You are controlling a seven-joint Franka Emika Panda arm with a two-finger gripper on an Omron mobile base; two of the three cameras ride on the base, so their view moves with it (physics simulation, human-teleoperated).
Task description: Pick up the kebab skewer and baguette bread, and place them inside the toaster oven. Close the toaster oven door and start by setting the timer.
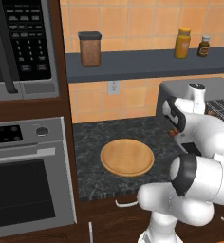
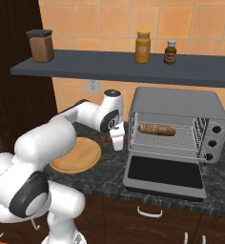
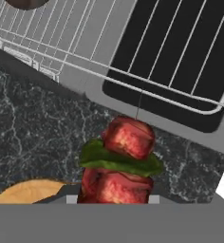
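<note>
One round wooden board (image 1: 127, 157) lies on the dark speckled table (image 1: 90, 137) in the left base view, bare on top. To its right the white arm bends across the near edge, and past it the grey toaster oven (image 1: 180, 88) stands at the far right. Small red bits of the kebab skewer (image 1: 171, 133) peek out just beside the arm's wrist, above the table.

In the right base view the toaster oven (image 2: 181, 102) stands open, the toaster oven door (image 2: 164, 175) folded down flat onto the table. The baguette bread (image 2: 156, 129) lies on the wire rack inside. The hand (image 2: 115, 141) hangs just left of the oven's front, pointing down, with the kebab skewer (image 2: 104, 139) poking out to its left, over the far edge of the wooden board (image 2: 76, 156).

In the hand view the kebab skewer (image 3: 119, 161) is clenched between the fingertips: red meat chunks with a green piece between them, above the table (image 3: 33, 128), with the glass door panel (image 3: 175, 57) beyond.
</note>
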